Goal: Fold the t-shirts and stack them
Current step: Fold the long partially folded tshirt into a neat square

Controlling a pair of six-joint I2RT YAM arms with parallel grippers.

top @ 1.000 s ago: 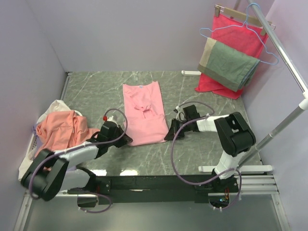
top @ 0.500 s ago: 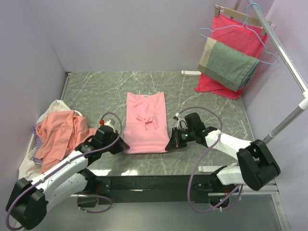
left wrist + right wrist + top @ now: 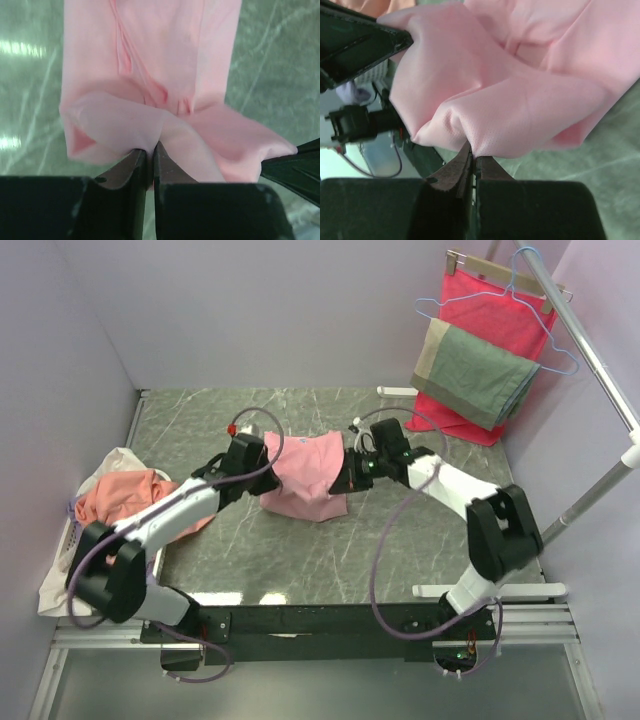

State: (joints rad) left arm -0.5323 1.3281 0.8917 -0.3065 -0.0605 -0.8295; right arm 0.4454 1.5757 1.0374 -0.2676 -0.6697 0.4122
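We see the pink t-shirt [image 3: 305, 480] in the middle of the table [image 3: 430, 540], a little nearer the far edge than the near one. Its far part lies flat on the marble. A loose flap of the same shirt is raised above that part and sags between the two arms.

The left gripper [image 3: 151, 150] has its fingers pressed nearly together, with only a thin slit between them. It is pinching a bunched fold of the pink t-shirt at its tips, on the side of the shirt toward the table's left edge.

The right gripper [image 3: 472, 156] has its fingers squeezed tight on another fold of the shirt, on the side toward the right edge. The cloth puffs out just above its tips. Both grippers sit close over the shirt, facing each other across it.

At the left edge of the table a crumpled orange t-shirt [image 3: 115, 505] lies in a heap on a white t-shirt [image 3: 118, 460], well apart from the pink one.

Beyond the far right corner a red cloth [image 3: 490, 305] and a grey-green cloth [image 3: 475, 365] hang from a rail.
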